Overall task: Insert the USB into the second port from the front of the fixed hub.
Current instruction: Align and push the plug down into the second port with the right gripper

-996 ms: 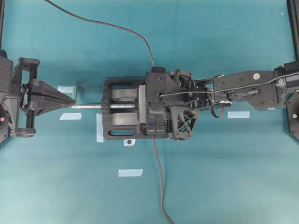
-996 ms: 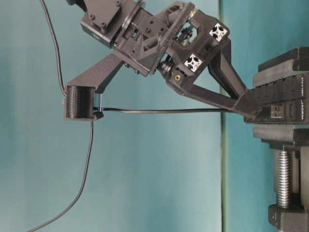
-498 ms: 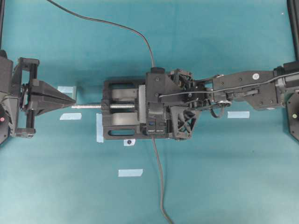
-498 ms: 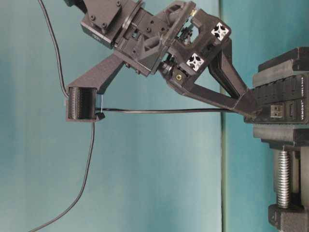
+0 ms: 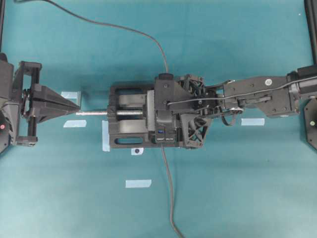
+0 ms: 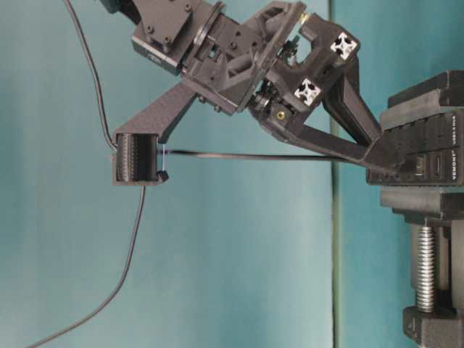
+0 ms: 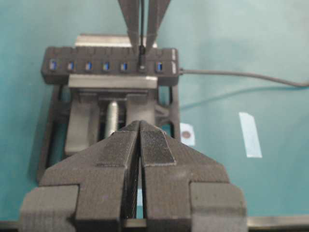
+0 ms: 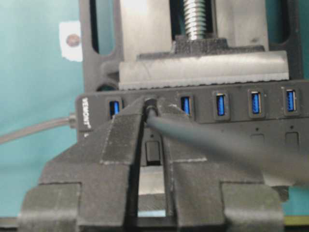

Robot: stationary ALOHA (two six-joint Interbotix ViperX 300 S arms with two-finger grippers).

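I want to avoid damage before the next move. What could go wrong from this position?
1. The right gripper jaws pinch the USB at the second port of the fixed hub; the plug looks tilted, so pushing may jam or bend it.
2. The cable runs taut to the arm's camera housing; it could pull the plug sideways.
3. Whether the plug is fully seated cannot be seen, so releasing now may leave it loose.

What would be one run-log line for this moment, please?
right tool: shut on USB | USB: at second port of fixed hub, depth unclear | left tool: shut, apart from vise
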